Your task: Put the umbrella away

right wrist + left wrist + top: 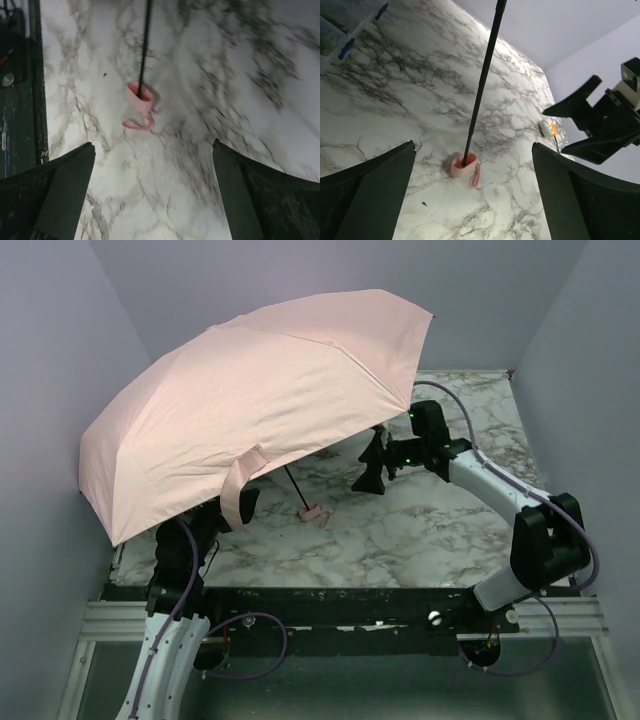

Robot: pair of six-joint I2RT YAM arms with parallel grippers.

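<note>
Two arms, and neither has hold of anything. The umbrella [260,390] is fully open, its pale pink canopy tipped over the left half of the marble table [430,530] and covering part of the left gripper. Its thin dark shaft [293,485] slants down to the little pink handle [310,510], which sits on the marble roughly mid-table with a pink wrist loop [136,122] curled beside it. A pink strap [240,485] hangs off the near edge of the canopy. The left gripper [472,145] is under the canopy with its jaws spread wide, and from its camera the handle shows between the fingers but further off, not touching them. The right gripper [372,465] is just off the canopy's right edge, jaws also gaping, hanging above the table with the handle in its wrist view too. One small white and orange thing [548,128] lies on the marble near the right gripper.
</note>
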